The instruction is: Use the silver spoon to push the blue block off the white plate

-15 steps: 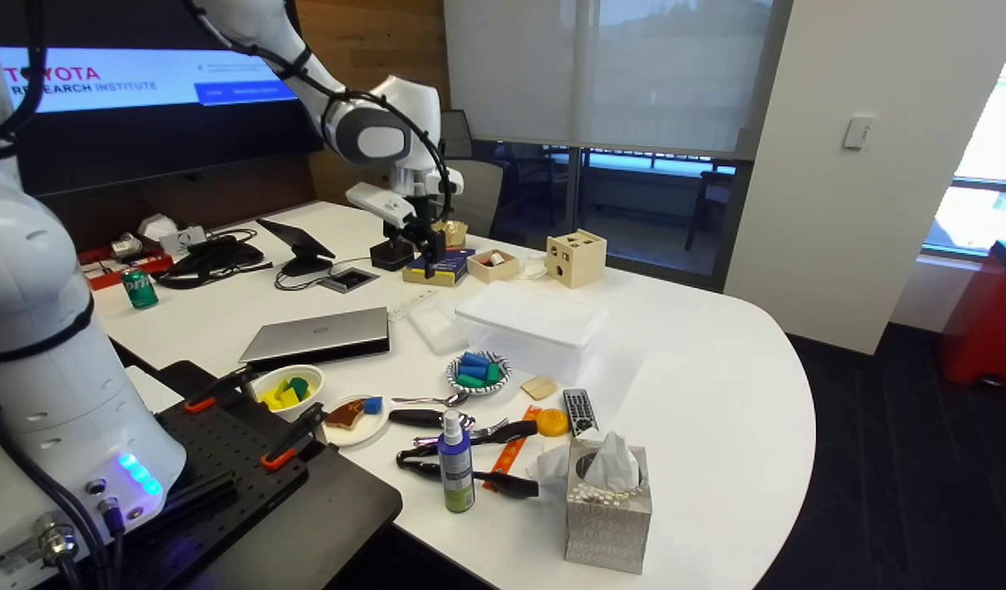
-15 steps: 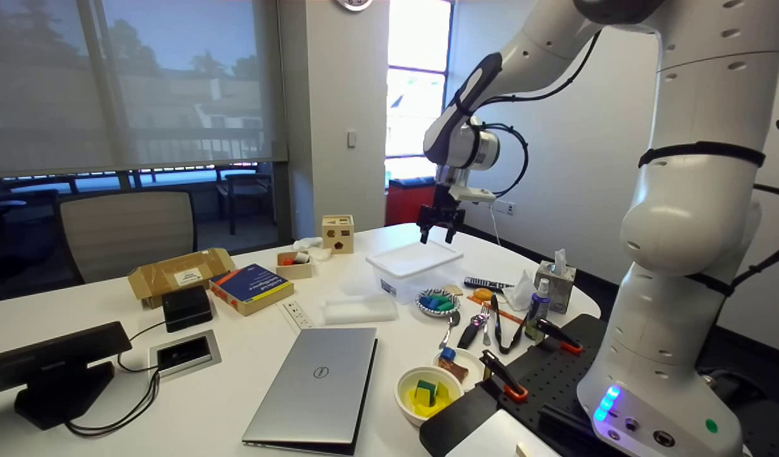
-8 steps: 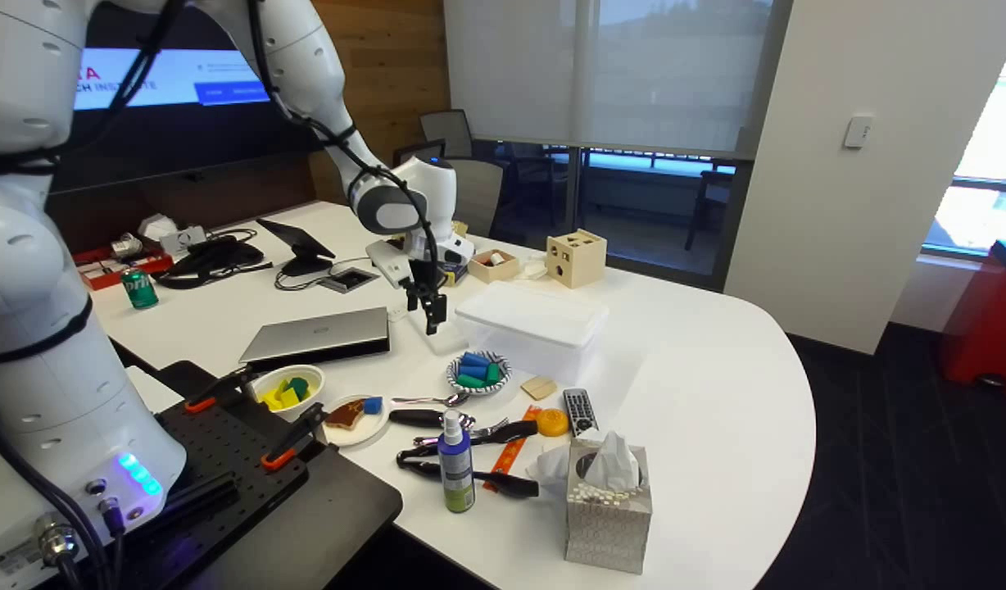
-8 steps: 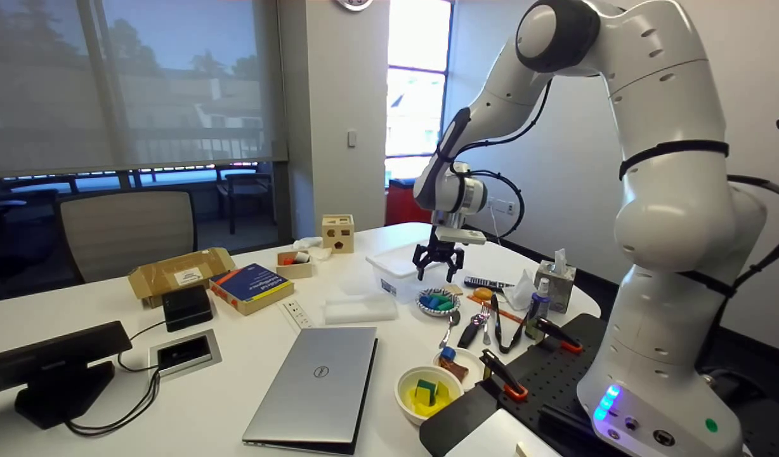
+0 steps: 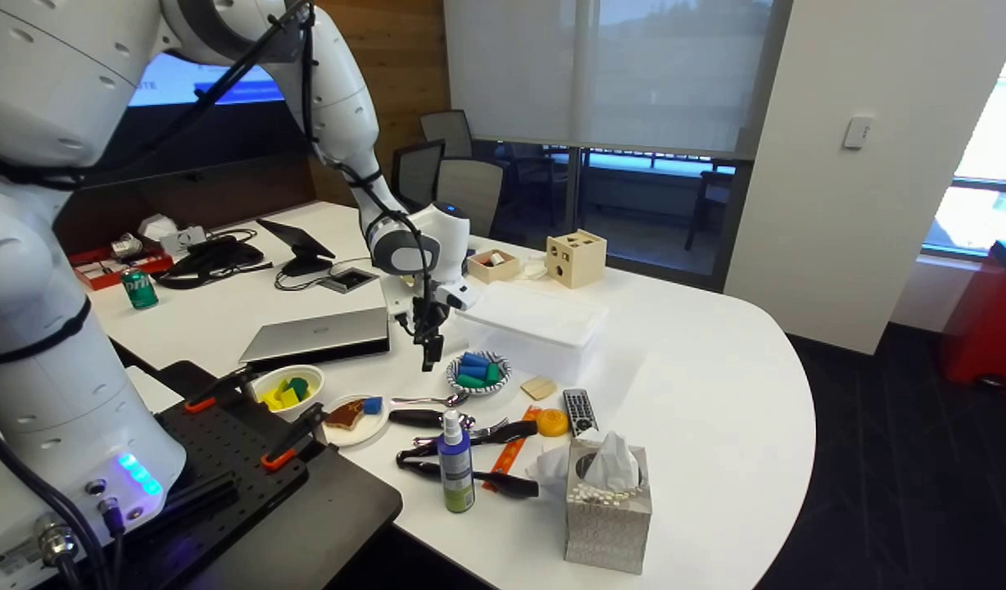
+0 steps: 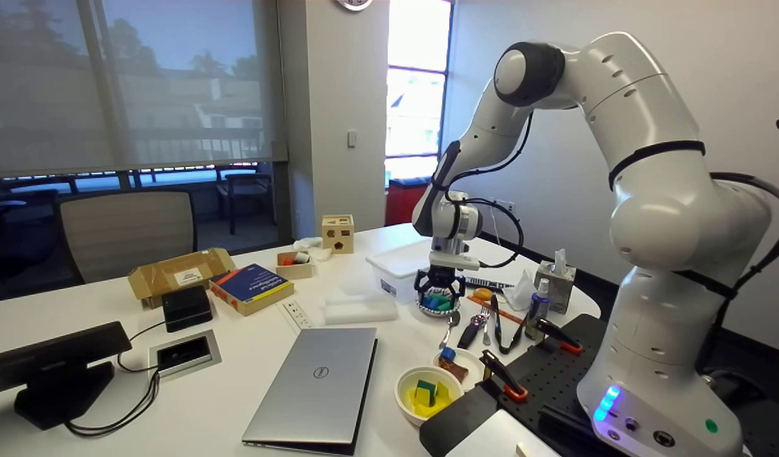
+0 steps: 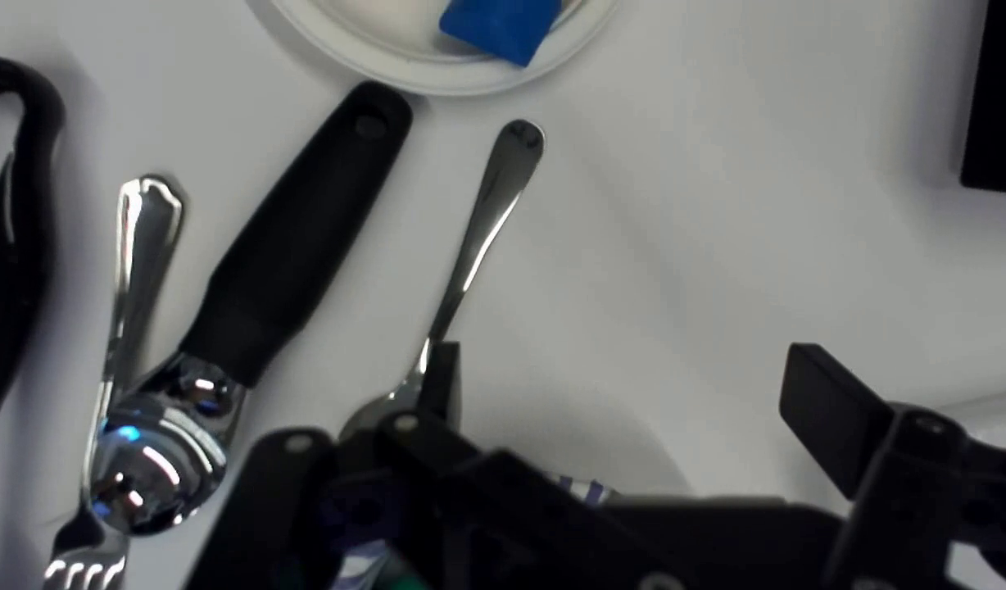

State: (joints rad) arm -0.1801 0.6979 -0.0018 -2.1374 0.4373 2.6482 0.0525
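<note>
The silver spoon point(image 7: 491, 209) lies on the table, its handle end towards the white plate point(image 7: 437, 75). It also shows in both exterior views point(image 5: 425, 401) point(image 6: 451, 325). The blue block point(image 7: 507, 24) sits on the plate near its rim, beside a brown piece point(image 5: 345, 415). The block shows in both exterior views point(image 5: 373, 405) point(image 6: 448, 353). My gripper point(image 7: 626, 385) is open and empty, pointing down above the table by the spoon's bowl end. In the wrist view its left finger point(image 7: 446, 381) covers part of the spoon's bowl.
A striped bowl point(image 5: 480, 392) of blue and green pieces stands under and beside the gripper. A black-handled scoop point(image 7: 298, 238), a fork point(image 7: 147, 238) and tongs point(image 7: 20, 246) lie beside the spoon. A lidded clear box point(image 5: 536, 311), laptop point(image 5: 323, 332) and spray bottle point(image 5: 456, 467) stand around.
My gripper has come almost straight down, from high above the table to low near the striped bowl and spoon. The table objects have not moved.
</note>
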